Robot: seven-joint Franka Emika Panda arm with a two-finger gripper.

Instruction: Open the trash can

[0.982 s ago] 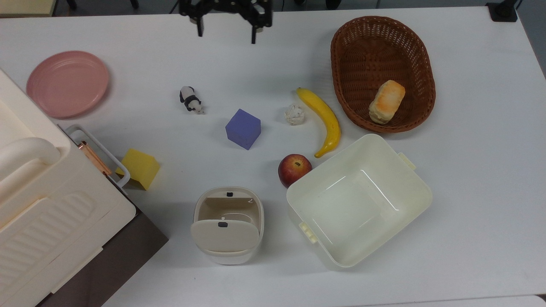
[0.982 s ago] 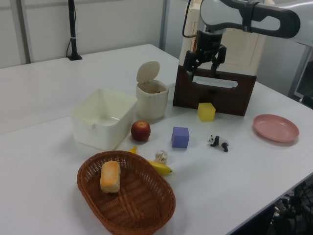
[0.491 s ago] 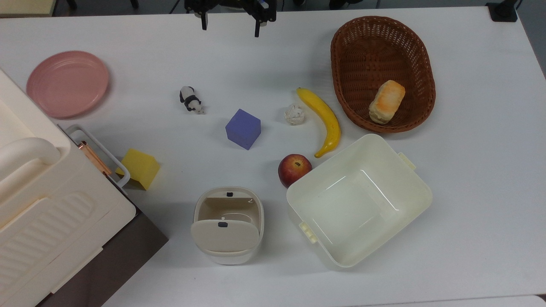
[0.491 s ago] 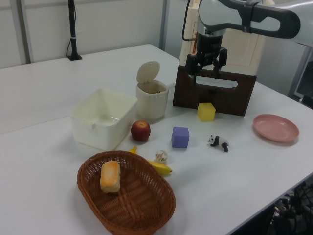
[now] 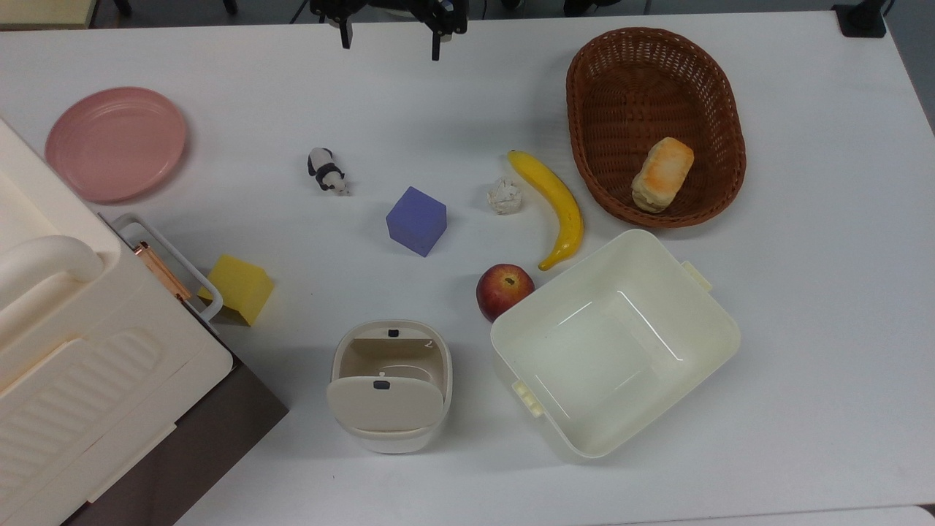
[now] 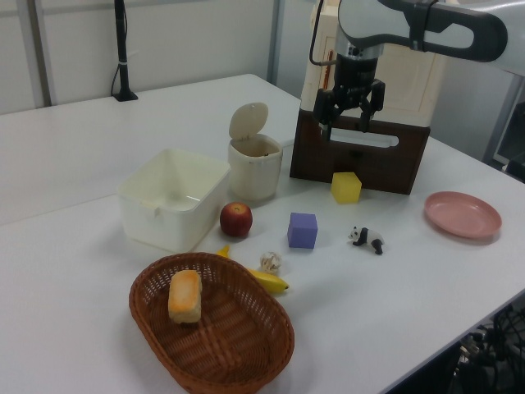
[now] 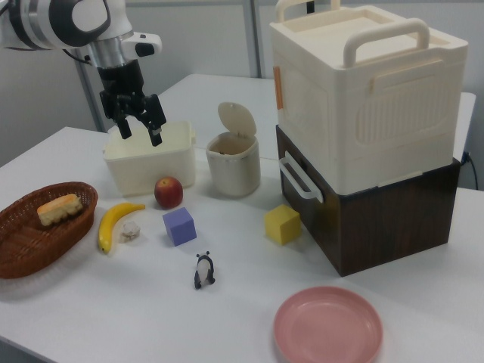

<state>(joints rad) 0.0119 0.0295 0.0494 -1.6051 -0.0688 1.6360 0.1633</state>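
Plastic rounded-square trash can (image 5: pixel 391 386), flat lid raised; tool (image 7: pixel 139 130) spread, empty.

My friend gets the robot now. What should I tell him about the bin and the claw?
Gripper: open, holding nothing, raised above the table, well away from the trash can.
Trash can: stands between the yellow cube and the cream tub in the top view. Its lid is tipped up and the inside shows.
Done: the can looks open.
Left: probably nothing; just check the lid holds.
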